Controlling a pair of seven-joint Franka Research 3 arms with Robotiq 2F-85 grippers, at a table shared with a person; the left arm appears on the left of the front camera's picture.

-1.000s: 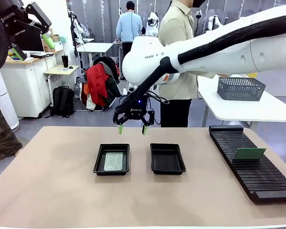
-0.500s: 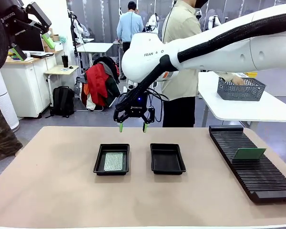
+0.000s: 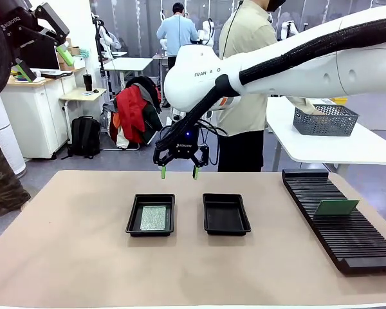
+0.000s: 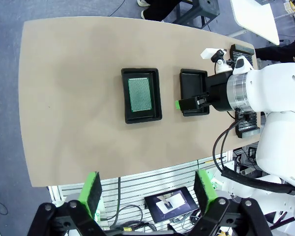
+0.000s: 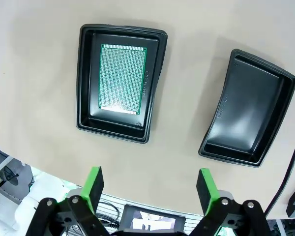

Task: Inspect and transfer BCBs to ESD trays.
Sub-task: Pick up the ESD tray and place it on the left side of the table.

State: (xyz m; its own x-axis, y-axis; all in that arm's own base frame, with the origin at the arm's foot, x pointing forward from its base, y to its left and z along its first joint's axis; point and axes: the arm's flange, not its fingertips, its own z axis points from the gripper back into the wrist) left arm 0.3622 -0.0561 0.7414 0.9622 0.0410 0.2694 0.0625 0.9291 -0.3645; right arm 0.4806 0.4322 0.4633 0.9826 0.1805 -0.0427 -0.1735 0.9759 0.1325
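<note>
White arm lettered "FRAN" hangs the right pincer, wide open, beyond two ESD trays; one holds a BCB. Left pincer, marked "ROBOTIQ", gapes wide.

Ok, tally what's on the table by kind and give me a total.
ESD trays: 2
Slotted rack: 1
BCBs: 2 (one flat in a tray, one standing in the rack)
Total: 5
</note>
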